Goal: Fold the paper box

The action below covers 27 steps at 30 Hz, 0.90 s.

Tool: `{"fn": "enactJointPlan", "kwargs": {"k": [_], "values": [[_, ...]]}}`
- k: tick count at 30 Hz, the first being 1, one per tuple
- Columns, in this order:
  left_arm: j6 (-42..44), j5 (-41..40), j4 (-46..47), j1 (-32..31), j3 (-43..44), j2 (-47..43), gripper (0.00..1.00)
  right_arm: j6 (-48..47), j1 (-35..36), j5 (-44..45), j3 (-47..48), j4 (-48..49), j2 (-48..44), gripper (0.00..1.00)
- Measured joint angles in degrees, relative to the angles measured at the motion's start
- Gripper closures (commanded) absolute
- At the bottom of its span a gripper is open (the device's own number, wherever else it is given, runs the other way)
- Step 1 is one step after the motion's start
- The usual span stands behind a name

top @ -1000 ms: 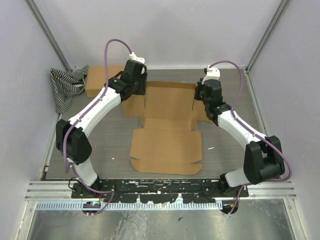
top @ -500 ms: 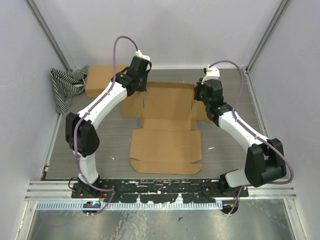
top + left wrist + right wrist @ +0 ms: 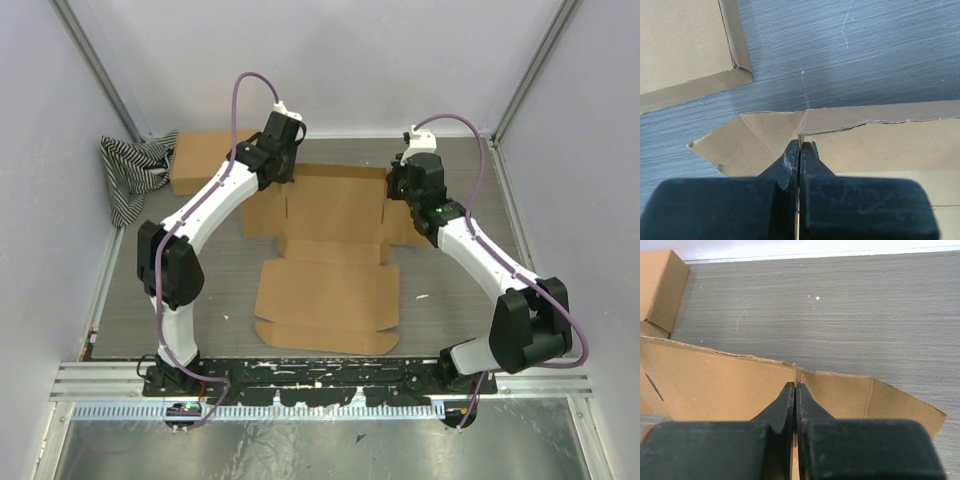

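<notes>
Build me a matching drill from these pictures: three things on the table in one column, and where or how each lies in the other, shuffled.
Things:
1. paper box
2. second cardboard box
3. striped cloth

Place or state:
A. crumpled at the far left edge of the table
B. spread open in the middle of the table
C. box-shaped, at the back left, next to the cloth

Pairs: 1-B, 2-C, 3-A
</notes>
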Motion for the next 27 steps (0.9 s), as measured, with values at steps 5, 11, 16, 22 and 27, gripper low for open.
{"fn": "enactJointPlan", "kwargs": {"k": [5, 11, 16, 22, 27], "values": [[-0.42, -0.61, 2.82, 0.33, -3.91, -0.92, 1.0, -0.02, 0.0, -0.15, 4.2, -3.69, 1.57, 0.55], [-1.09, -2.29, 9.99, 1.68, -14.47, -4.61, 1.0, -0.15, -1.2, -2.23, 9.7, -7.23, 1.84, 0.49], [-1.49, -3.96, 21.29, 2.12, -23.37, -10.34, 1.0, 0.76, -8.2, -6.34, 15.15, -8.22, 1.84, 0.51], [-0.76, -4.33, 38.88, 2.12, -34.49, -18.8, 1.0, 2.71, -23.04, -14.23, 18.53, -6.73, 5.11, 0.61], [0.11, -3.06, 55.19, 2.12, -43.32, -21.44, 1.0, 2.51, -29.86, -31.26, 19.89, -3.93, 18.64, 0.63]]}}
